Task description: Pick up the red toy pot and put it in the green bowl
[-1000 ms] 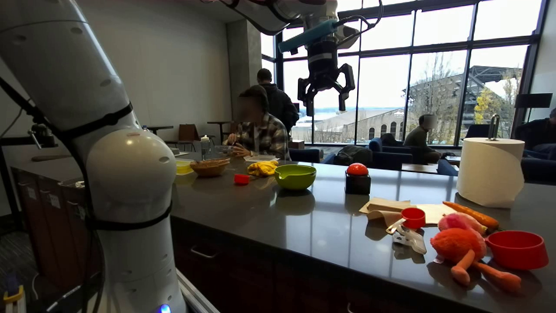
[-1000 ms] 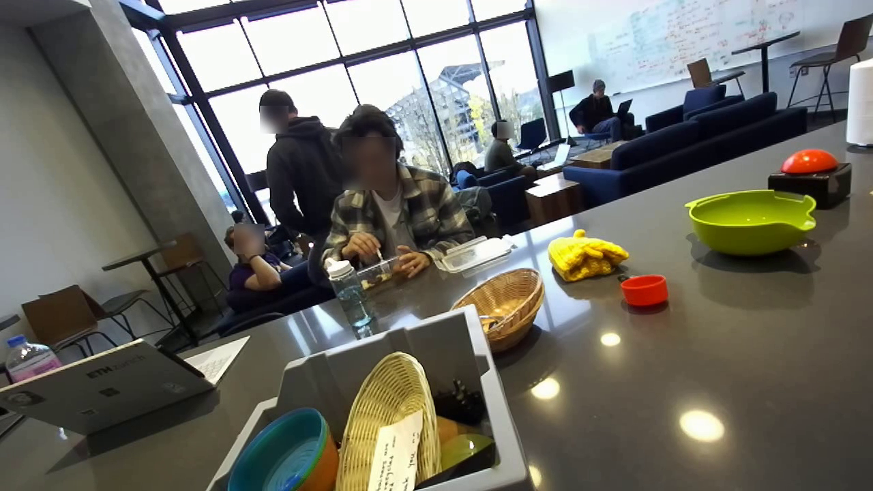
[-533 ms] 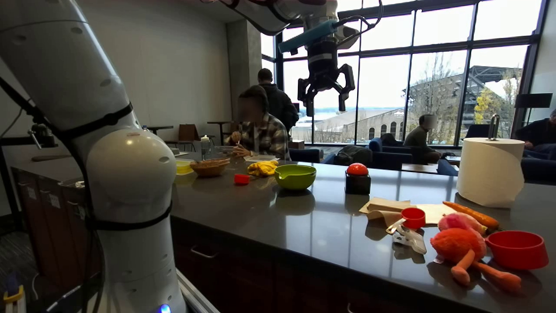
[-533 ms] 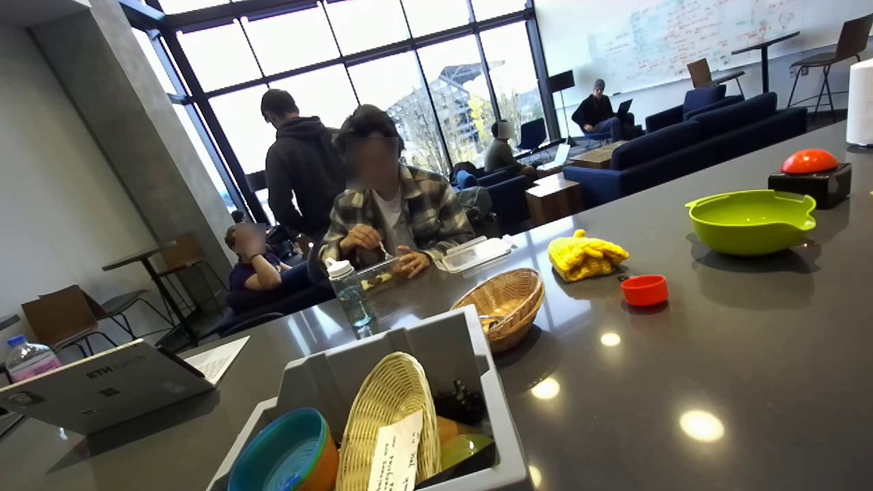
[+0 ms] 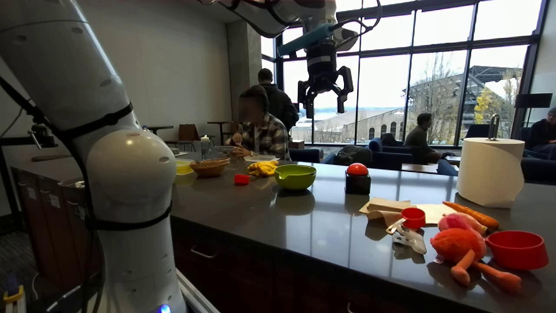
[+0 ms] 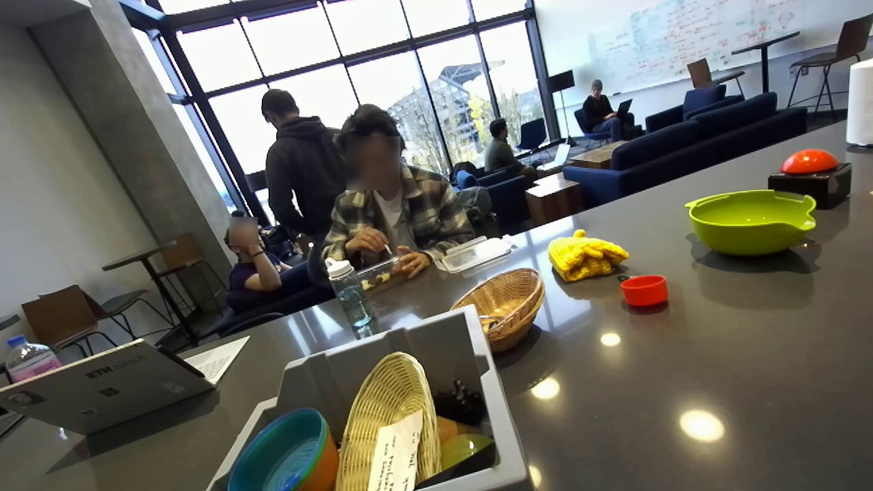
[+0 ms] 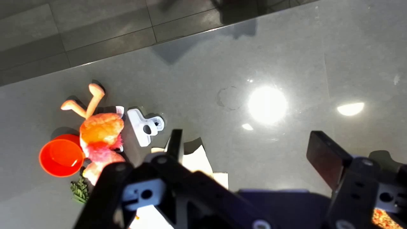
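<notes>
High above the desk [image 5: 230, 202], the fingers [image 5: 309, 105] hang wide apart, tips down, at the end of a white arm [image 5: 130, 169]; the wrist view shows the glossy desk between them. The red toy pot [image 6: 644, 292] sits on the desk, well apart from the fingers, and in both exterior views I see it near a crumpled yellow knit [image 6: 586, 258]. In an exterior view, from the green bowl [image 6: 750, 230], the pot is at eight o'clock and a black box with a red dome [image 6: 809, 184] at two. A wicker basket [image 6: 511, 314] is at nine o'clock from the pot. In an exterior view, another small red cup [image 5: 414, 218] is at four o'clock from the box, with a white clip [image 5: 410, 239] at its six. Farther on, an orange plush [image 5: 457, 244] lies just beside a wider red bowl [image 5: 520, 254], which is at its three o'clock.
</notes>
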